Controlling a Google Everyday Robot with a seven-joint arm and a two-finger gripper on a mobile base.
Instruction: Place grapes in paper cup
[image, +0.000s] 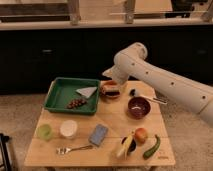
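The gripper (111, 81) hangs at the end of the pale arm (165, 82), high above the table, near a brown striped bowl (111, 91) toward 12 o'clock. The arm covers most of it, so whether it is spread or closed cannot be told. It holds nothing that can be seen.

The grapes (76, 103) lie inside the green tray (54, 90), near its front wall, at 8 o'clock from the gripper. A pale triangular sheet (86, 91) lies in the same tray at 1 o'clock from them. The paper cup (68, 128) stands on the bare wood at 6 o'clock from the grapes, outside the tray, with a light-green cup (45, 131) just beside it at 9 o'clock.

The light wooden table (112, 117) also bears a dark red bowl (138, 107) at 3 o'clock from its centre, a blue sponge (98, 134) at 6, and an orange-red fruit (141, 134) at 5.

The floor (20, 110) is speckled stone. Dark cabinets (45, 55) stand behind the table, under a pale ledge (50, 24).
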